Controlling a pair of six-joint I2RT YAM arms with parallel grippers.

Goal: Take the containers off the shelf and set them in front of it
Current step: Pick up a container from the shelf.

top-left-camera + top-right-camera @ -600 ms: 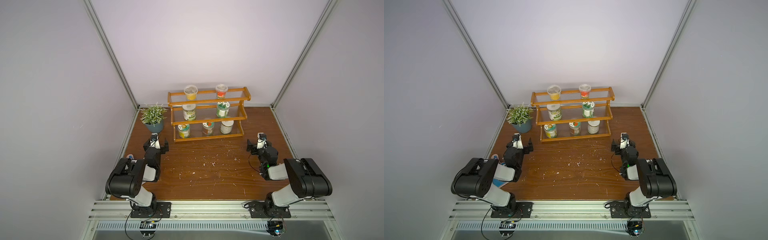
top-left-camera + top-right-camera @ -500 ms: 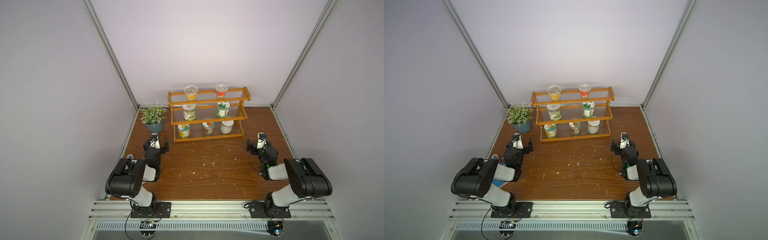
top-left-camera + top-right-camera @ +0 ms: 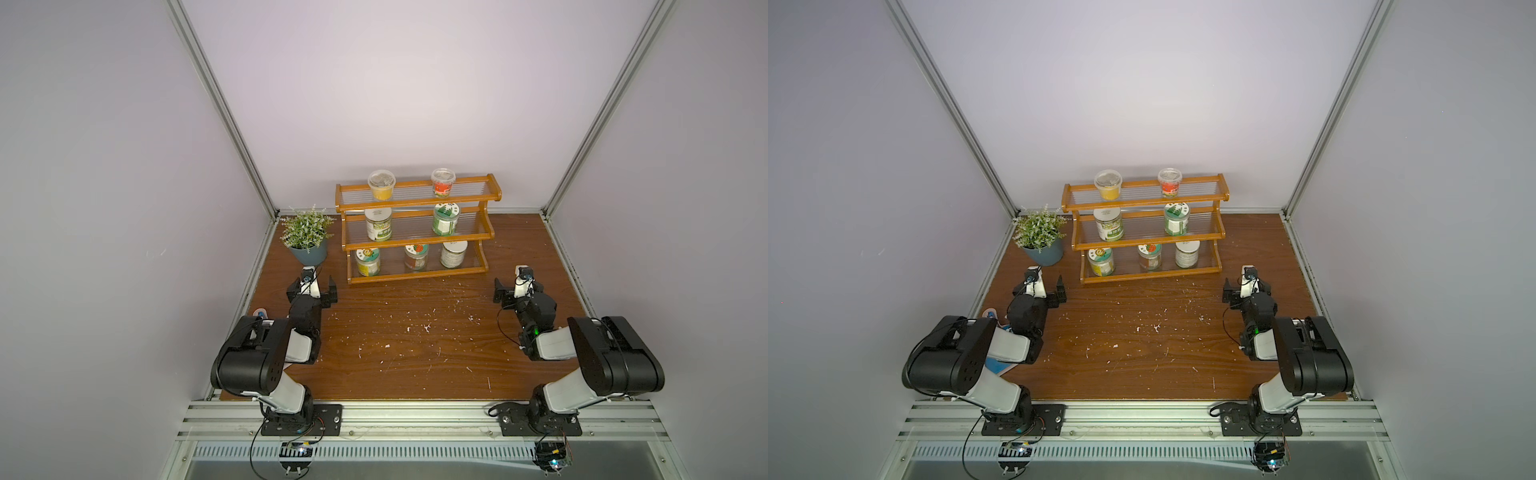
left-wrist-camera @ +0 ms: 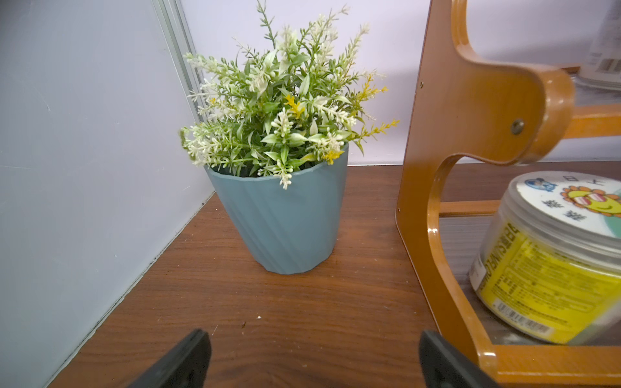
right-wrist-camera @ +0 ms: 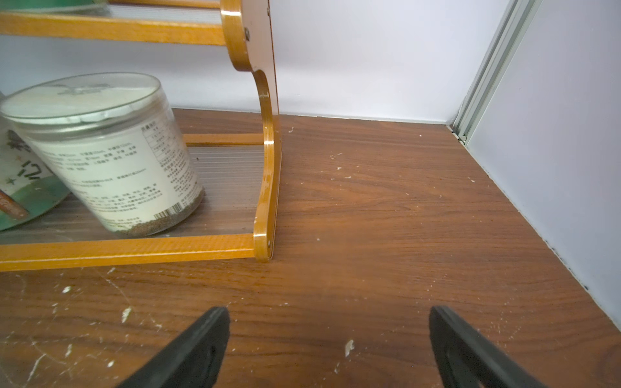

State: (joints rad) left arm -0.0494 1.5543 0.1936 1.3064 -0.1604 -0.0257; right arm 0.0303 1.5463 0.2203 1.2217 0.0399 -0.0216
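Shelf: the shelf, three stepped tiers, stands at the back of the table, close to the back wall.
Top tier: a yellow cup on the left, a red cup on the right, both lidded, upright and well apart.
Middle tier: a white-lid jar under the yellow cup, a green jar under the red cup.
Bottom tier: a row of three, none touching. The yellow jar is at the left end, the brown jar in the middle, the white jar to its right.
Count: all seven containers sit on the shelf.
Left gripper: the left gripper hangs low over the wood just in front of the shelf's left end. Its fingers stand wide apart, gripping nothing. Its wrist view faces the pot, with the yellow jar just inside the end post.
Right gripper: the right gripper sits low just off the shelf's right front corner, fingers spread wide, gripping nothing. The white jar shows just inside that end.
Plant: a plant in the blue-grey pot stands left of the shelf, near but apart.
Table: brown wood, flecked with white specks in front of the shelf.
Arms: both arms are folded back, bases bolted to the metal rail at the near edge.
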